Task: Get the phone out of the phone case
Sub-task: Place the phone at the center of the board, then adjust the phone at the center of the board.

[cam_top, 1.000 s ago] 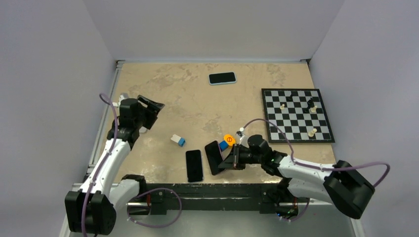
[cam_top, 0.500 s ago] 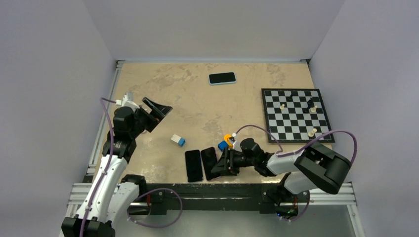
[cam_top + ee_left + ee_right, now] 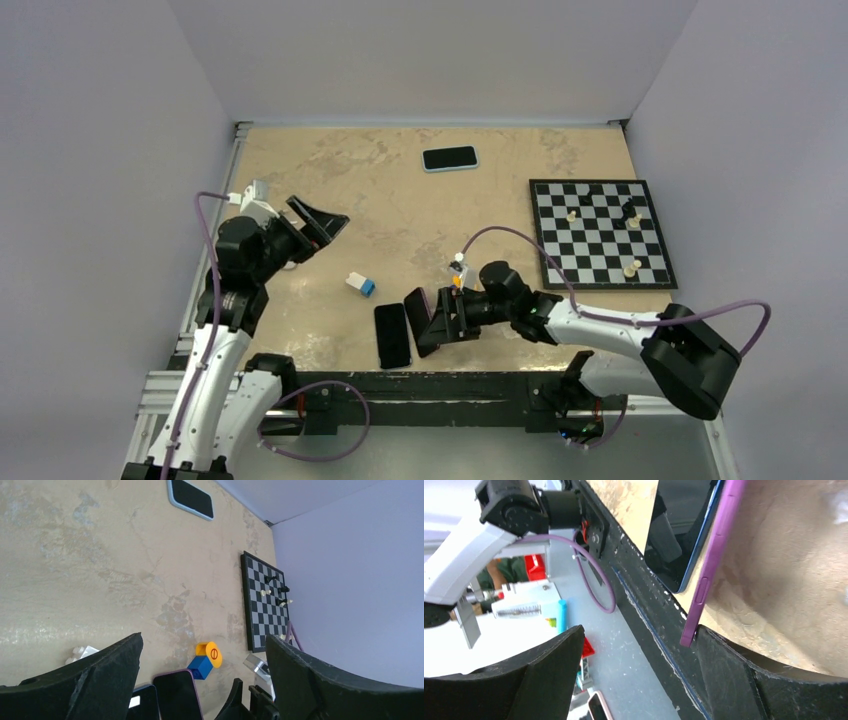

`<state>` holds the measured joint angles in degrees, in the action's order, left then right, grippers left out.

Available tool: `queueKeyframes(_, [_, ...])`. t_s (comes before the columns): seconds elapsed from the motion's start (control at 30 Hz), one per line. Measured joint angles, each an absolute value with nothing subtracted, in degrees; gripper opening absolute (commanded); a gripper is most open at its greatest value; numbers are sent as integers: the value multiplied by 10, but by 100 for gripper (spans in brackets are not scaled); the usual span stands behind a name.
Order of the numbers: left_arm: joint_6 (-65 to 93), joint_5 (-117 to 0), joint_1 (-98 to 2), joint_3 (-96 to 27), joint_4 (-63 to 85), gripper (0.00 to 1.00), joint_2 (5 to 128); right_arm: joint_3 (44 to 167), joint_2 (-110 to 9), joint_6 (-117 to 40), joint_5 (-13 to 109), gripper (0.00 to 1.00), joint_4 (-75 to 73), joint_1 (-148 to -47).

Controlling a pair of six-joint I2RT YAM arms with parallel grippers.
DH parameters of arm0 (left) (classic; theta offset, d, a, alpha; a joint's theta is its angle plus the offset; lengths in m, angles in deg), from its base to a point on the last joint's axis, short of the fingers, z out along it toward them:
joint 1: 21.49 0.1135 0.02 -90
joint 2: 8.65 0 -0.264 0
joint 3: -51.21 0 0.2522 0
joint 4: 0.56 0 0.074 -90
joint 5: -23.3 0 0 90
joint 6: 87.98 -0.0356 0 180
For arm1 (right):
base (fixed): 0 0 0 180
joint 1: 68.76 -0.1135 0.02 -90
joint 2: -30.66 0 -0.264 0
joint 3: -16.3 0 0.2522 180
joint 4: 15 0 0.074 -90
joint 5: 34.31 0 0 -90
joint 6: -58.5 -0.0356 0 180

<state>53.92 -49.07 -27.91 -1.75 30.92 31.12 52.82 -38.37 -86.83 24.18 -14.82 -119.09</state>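
Observation:
A dark phone with a blue rim (image 3: 393, 335) lies flat near the table's front edge. Close on its right leans the purple phone case (image 3: 421, 322), its face dark; the left wrist view shows the phone (image 3: 145, 705) and the case (image 3: 177, 697) side by side. My right gripper (image 3: 430, 316) hovers low over the case, open, holding nothing. In the right wrist view one fingertip (image 3: 704, 637) sits right at the corner of the case (image 3: 711, 560), and the phone (image 3: 679, 535) lies beyond it. My left gripper (image 3: 320, 222) is raised at the left, open and empty (image 3: 204, 639).
An orange-and-blue block (image 3: 207, 660) sits just behind the case. A white-and-blue block (image 3: 360, 284) lies left of centre. A chessboard (image 3: 600, 232) with a few pieces is at the right. Another phone in a light-blue case (image 3: 450, 158) lies at the back.
My right gripper opened and let go of the purple case, which now leans tilted beside the phone; the right arm shifted left. My left gripper opened wider.

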Motion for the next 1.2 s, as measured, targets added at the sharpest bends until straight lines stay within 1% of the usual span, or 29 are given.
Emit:
queueKeyframes(0.13, [510,-472,-279,-46,313,96,297,537,-397,-838,219,88,-134,-1208])
queueKeyframes(0.27, [495,-454,-279,-54,314,96,287,540,-397,-818,220,90,-81,-1221])
queueKeyframes(0.37, [489,-442,-279,-54,317,96,280,550,-382,-806,238,91,-33,-1221])
queueKeyframes(0.5, [485,-431,-279,-55,322,96,276,594,-359,-783,296,90,42,-1215])
queueKeyframes(0.6, [473,-424,-279,-66,332,96,277,637,-343,-767,341,90,78,-1176])
queueKeyframes(0.7, [451,-419,-279,-86,342,96,279,692,-345,-748,397,89,88,-1101])
queueKeyframes(0.77, [440,-417,-279,-90,342,95,280,731,-357,-736,437,86,84,-1051])
queueKeyframes(0.83, [433,-413,-279,-90,336,94,284,777,-389,-730,461,82,68,-995])
queueKeyframes(0.9, [436,-402,-279,-88,317,92,302,830,-446,-728,463,78,44,-945])
queueKeyframes(0.97, [457,-391,-281,-79,278,90,338,912,-543,-726,456,78,28,-898])
queueKeyframes(1.1, [499,-400,-303,-63,205,86,432,1064,-722,-720,439,78,17,-846])
queueKeyframes(1.2, [521,-418,-332,-66,167,86,512,1163,-831,-717,422,78,22,-817])
